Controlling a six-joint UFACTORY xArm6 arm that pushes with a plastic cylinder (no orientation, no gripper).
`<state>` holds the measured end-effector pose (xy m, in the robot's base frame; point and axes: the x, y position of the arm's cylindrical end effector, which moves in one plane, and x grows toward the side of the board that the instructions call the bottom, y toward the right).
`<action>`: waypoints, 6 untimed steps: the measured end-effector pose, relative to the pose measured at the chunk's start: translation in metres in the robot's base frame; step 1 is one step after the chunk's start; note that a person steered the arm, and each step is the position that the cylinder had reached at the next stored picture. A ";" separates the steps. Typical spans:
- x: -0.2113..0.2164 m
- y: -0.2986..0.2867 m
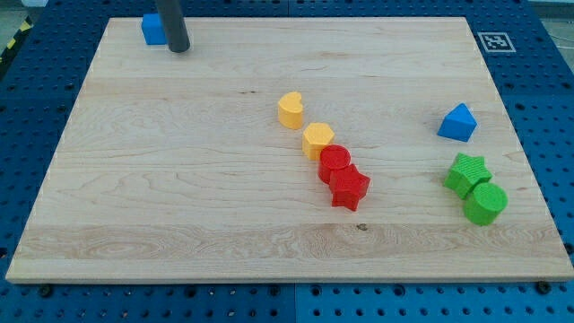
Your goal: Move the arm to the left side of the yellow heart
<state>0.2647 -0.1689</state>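
Note:
The yellow heart (291, 110) lies near the middle of the wooden board (179, 179). A yellow hexagon (317, 141) sits just below and right of it. My tip (179, 48) is at the board's top left, far to the upper left of the yellow heart. It stands right beside a blue block (153, 29), on that block's right side, touching or nearly so.
A red round block (335, 162) and a red star (349, 187) continue the diagonal row below the yellow hexagon. A blue triangle (458, 123) sits at the right. A green star (467, 172) and a green round block (485, 203) lie below it.

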 end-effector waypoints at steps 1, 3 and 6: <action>0.013 0.007; 0.046 0.023; 0.076 0.032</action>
<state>0.3406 -0.1366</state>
